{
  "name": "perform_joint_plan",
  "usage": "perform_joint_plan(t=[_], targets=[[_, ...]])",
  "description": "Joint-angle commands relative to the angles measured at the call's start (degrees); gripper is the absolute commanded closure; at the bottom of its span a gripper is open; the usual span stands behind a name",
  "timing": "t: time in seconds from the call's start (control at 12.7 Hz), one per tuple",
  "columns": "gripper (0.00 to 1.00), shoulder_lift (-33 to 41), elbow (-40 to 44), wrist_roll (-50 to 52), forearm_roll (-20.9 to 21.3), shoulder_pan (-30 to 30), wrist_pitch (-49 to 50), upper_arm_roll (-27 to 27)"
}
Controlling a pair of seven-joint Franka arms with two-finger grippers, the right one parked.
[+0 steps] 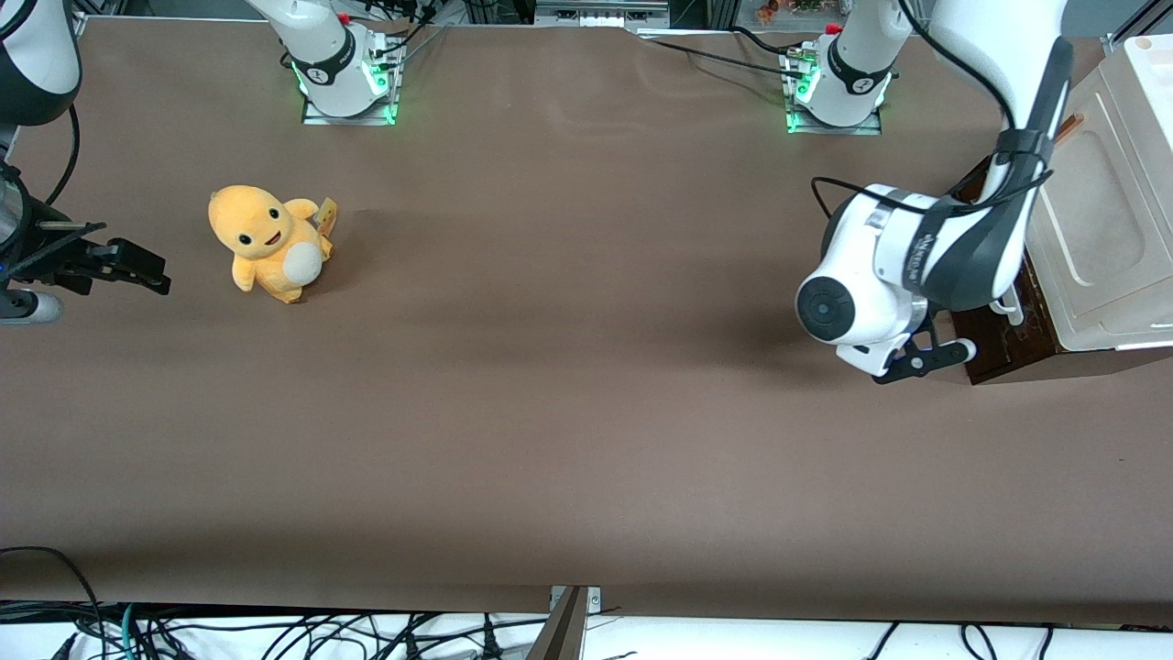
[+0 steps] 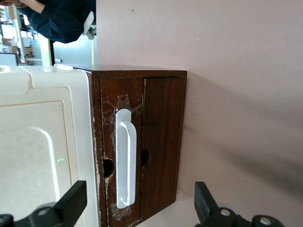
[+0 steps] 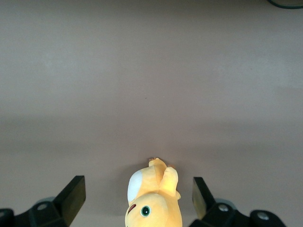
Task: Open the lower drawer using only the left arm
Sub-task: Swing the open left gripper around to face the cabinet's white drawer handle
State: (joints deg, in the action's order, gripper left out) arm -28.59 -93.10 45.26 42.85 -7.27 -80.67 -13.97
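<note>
Left arm (image 1: 971, 247) positioned in front of the lower drawer (image 2: 142, 142); drawer shut, handle not gripped.

The gripper (image 2: 137, 208) hangs level with the drawer's dark brown front, short of it, with its two black fingers (image 2: 71, 201) spread wide apart and holding nothing. The white bar-loop handle (image 2: 125, 158) lies between the finger lines, clear of both tips, and is taped onto the wood. The drawer front sits flush under the cream cabinet (image 1: 1113, 211), at the working arm's end of the brown table (image 1: 568, 440). A yellow plush toy (image 1: 270, 240) sits on the table toward the parked arm's end, well apart from the cabinet.
</note>
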Motion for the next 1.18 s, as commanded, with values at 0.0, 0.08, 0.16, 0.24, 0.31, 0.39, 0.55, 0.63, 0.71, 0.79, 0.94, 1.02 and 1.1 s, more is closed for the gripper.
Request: perform_joint_plan(t=[0.0,0.08,0.16,0.24,0.31,0.39,0.55,0.63,0.71,0.79,0.94,1.02,1.1], targets=[[0.00,-1.3,-0.2,1.8,3.2,-1.0,2.2,-0.2],[0.00,-1.9,-0.5,3.1,4.2,-1.3,2.4,-0.3],[0.00,-2.6,-0.8,5.4,5.4,-1.4,2.8,-0.4],[0.00,-3.4,-1.3,6.7,6.4,-1.5,3.1,-0.4],[0.00,-3.8,-2.1,7.6,7.7,-2.1,3.6,-0.4],[0.00,-4.4,-2.8,8.3,8.8,-2.4,4.4,-0.4],[0.00,-6.6,-3.0,10.6,10.9,-3.0,6.0,-0.4],[0.00,-7.4,-3.0,11.3,12.1,-3.2,7.1,-0.4],[0.00,-8.2,-3.0,11.3,12.3,-3.6,8.1,-0.4],[0.00,-9.5,-3.0,11.3,13.4,-4.1,10.2,-0.4],[0.00,-10.3,-3.9,11.3,14.4,-4.3,11.8,-0.4],[0.00,-10.3,-4.2,11.3,14.5,-4.3,11.8,-0.4],[0.00,-10.5,-4.4,11.3,14.5,-4.3,11.9,-0.4]])
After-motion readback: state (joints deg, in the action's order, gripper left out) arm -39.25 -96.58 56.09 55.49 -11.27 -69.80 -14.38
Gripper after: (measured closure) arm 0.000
